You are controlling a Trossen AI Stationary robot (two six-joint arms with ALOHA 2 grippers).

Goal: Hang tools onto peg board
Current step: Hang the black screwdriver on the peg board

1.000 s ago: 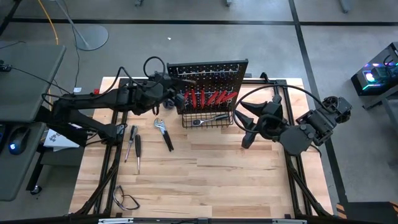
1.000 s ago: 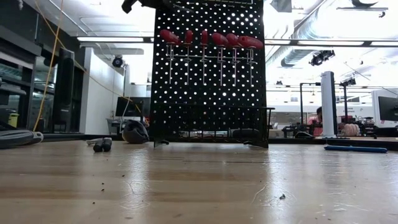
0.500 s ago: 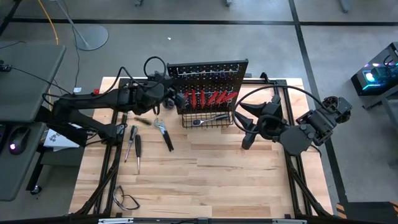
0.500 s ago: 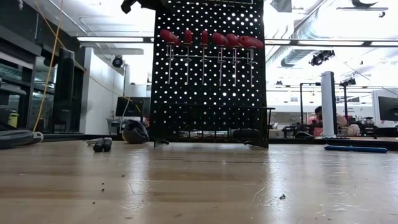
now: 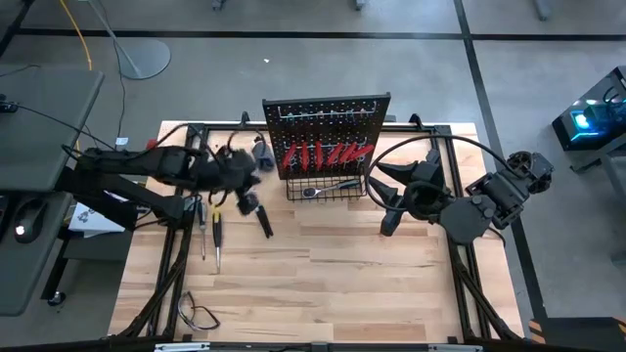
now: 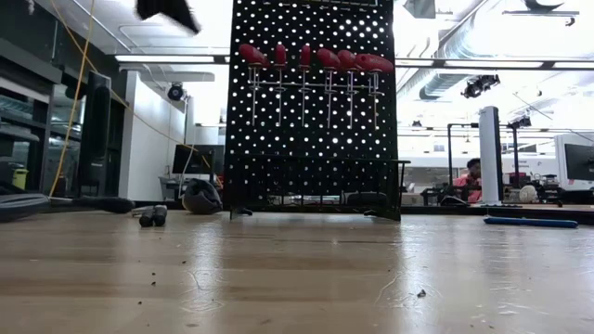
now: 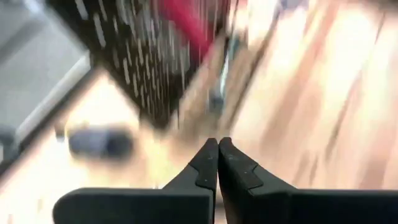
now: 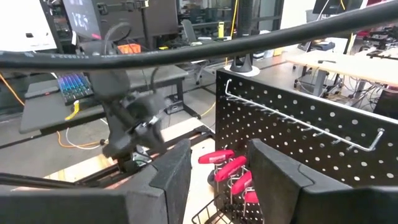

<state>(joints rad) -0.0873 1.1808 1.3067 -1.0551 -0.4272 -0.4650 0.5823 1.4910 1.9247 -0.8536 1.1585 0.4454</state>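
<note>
**Left gripper empty beside the peg board**

Your left gripper (image 5: 246,186) hovers closed and empty over loose tools (image 5: 207,227). Farther back, the peg board (image 5: 326,112) carries red-handled screwdrivers (image 5: 318,154). Your right gripper (image 5: 387,192) waits partly open, holding nothing.

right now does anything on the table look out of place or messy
Nothing damaged or spilled. Red-handled screwdrivers hang in a row on the peg board, and a wrench lies in its basket. Loose tools lie unhung on the table's left, below the shut left gripper, and a stray pair of safety glasses sits near the front edge.
</note>
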